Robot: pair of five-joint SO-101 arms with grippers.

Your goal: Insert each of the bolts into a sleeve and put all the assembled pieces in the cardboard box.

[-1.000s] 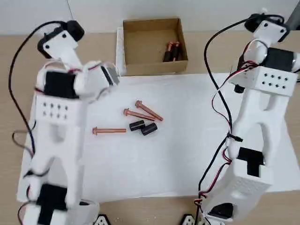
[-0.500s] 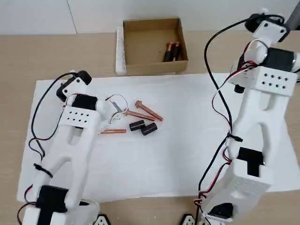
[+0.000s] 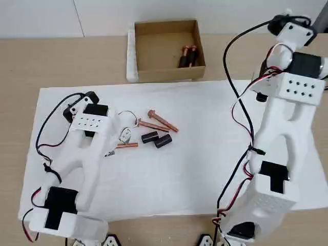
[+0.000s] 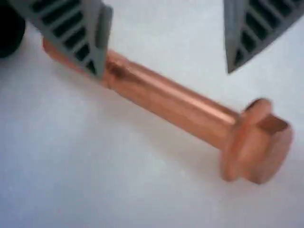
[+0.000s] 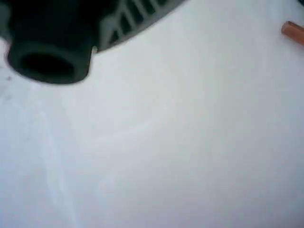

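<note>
left wrist view | left claw (image 4: pixel 164 71) has dropped from beside the cardboard box (image 3: pixel 169 74) | jaws apart, astride the copper bolt (image 4: pixel 175 102) lying on the white sheet (image 3: pixel 195 174) | right claw (image 5: pixel 66 33) unmoved, clamped on a black sleeve (image 5: pixel 47 59)

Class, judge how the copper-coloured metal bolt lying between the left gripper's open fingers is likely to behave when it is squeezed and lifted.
The copper-coloured metal bolt looks solid, so it is probably stiff and heavy for its size. Its smooth round shank may slip or roll in the left gripper. The flanged head likely limits rolling to a curve.
</note>
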